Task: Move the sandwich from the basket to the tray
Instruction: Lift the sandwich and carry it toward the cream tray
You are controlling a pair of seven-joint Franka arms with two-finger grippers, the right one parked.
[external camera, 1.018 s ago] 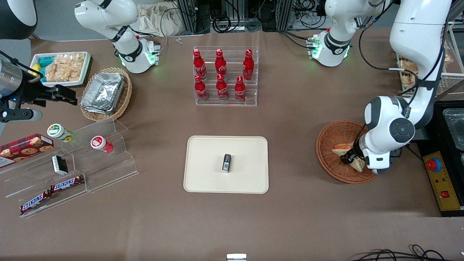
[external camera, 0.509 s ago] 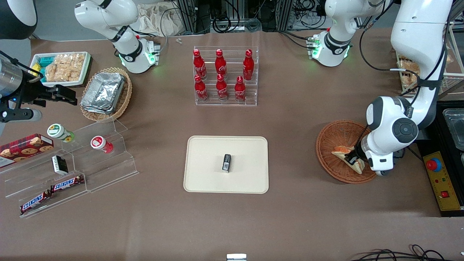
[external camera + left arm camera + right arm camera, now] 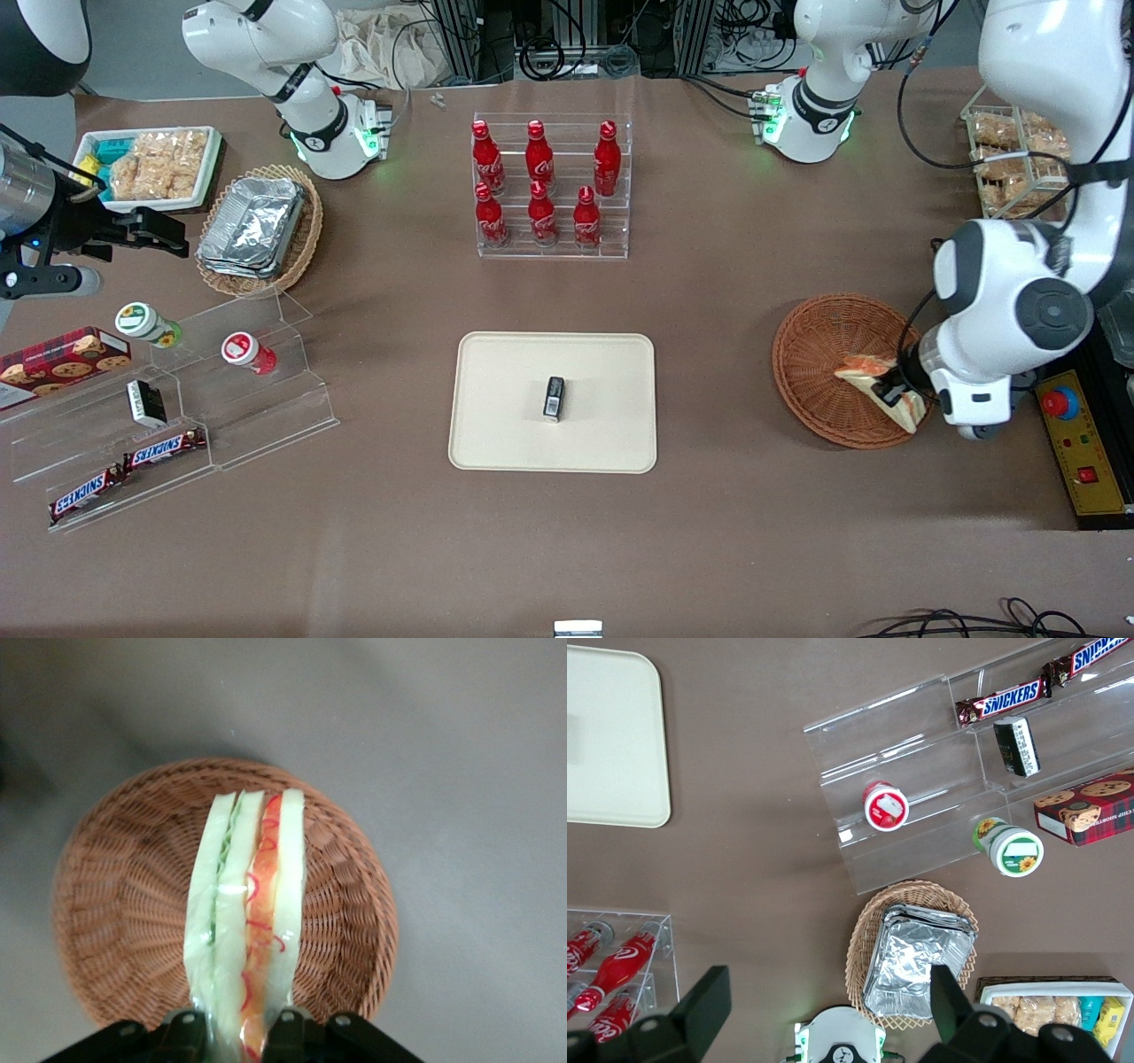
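We count one sandwich (image 3: 246, 921), a triangular wedge of pale bread with red-orange and green filling showing along its cut edge; it hangs above the basket (image 3: 819, 372), raised off the weave and over the basket's inside. We judge it light, soft and easily crushed, with layers that can slide apart, so grip force should stay low and the hold should span the two bread faces near one end, as it does at present. The end effector (image 3: 232, 1032) is closed across the sandwich's thickness, one finger on each outer slice, with the rest of the wedge projecting free. There is one reddish-brown basket, holding nothing else that we can see. Toward the middle of the counter (image 3: 709, 532) lies one cream tray (image 3: 496, 434), carrying one small dark packet (image 3: 554, 397) at its centre; we judge bare tray surface on either side of it sufficient for release. Farther from the front camera stand six red bottles (image 3: 541, 182) in one clear rack.
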